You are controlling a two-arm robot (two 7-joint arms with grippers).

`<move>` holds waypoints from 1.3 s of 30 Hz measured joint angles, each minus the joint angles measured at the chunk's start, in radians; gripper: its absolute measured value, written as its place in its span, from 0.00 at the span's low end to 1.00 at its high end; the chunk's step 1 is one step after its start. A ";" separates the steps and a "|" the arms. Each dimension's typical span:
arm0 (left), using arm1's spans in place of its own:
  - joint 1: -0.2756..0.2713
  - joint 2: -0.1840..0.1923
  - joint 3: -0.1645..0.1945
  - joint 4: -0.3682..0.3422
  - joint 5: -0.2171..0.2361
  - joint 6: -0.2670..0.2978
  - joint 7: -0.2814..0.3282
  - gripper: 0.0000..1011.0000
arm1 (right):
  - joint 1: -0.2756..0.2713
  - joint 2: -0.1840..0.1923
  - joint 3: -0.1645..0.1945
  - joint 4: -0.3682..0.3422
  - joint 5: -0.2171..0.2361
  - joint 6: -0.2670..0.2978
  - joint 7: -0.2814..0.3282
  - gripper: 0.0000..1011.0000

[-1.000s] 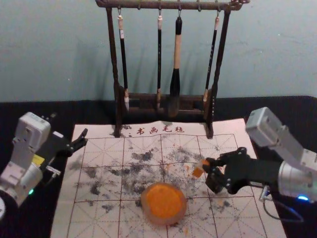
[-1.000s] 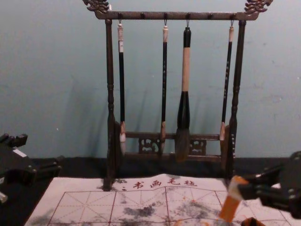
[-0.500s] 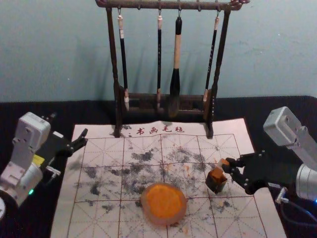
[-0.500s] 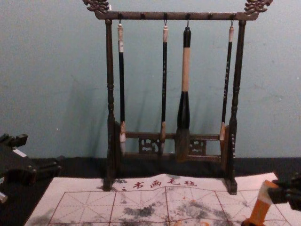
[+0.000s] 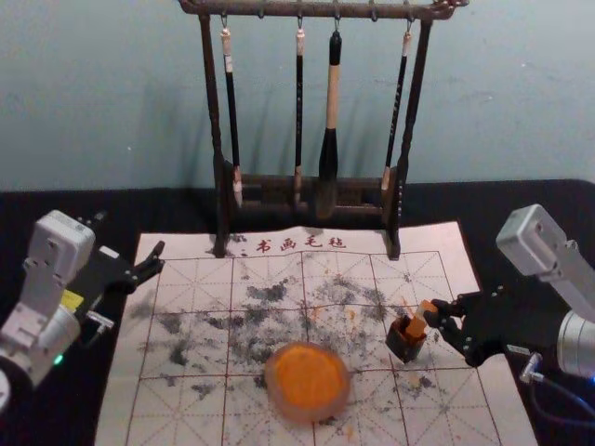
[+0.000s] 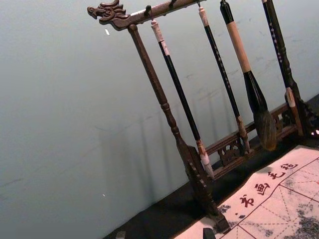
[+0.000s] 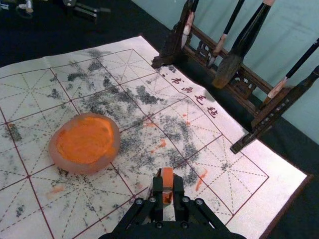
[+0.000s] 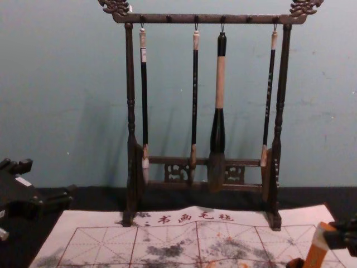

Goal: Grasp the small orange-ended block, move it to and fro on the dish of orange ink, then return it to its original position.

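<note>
Fingers of the right gripper (image 5: pixel 435 313), beside the dark box (image 5: pixel 403 350), clasp the tilted, pale-banded orange block (image 5: pixel 415 326)

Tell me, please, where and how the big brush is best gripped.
I'd take the pale shaft section of the big brush from the front: it hangs upright from the rack, straight and slim there, with the bristles well below.

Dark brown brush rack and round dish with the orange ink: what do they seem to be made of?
The rack looks like dark-stained wood with a slight sheen: turned posts, carved ends. The pale pinkish dish could be frosted glass, stone or plastic; its smooth rim looks cloudy.
</note>
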 joint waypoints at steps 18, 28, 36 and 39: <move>0.000 0.000 0.000 0.000 0.000 0.000 0.000 0.99 | 0.028 -0.037 -0.022 0.049 -0.021 0.011 0.022 0.08; 0.000 0.000 0.000 0.000 0.000 0.000 0.000 0.99 | 0.045 -0.051 -0.042 0.071 -0.031 0.019 0.035 0.08; 0.000 0.000 0.000 0.000 0.000 0.000 0.000 0.99 | 0.058 -0.060 -0.055 0.089 -0.038 0.026 0.043 0.08; 0.000 0.000 0.000 0.000 0.000 0.000 0.000 0.99 | 0.062 -0.061 -0.060 0.094 -0.041 0.029 0.045 0.08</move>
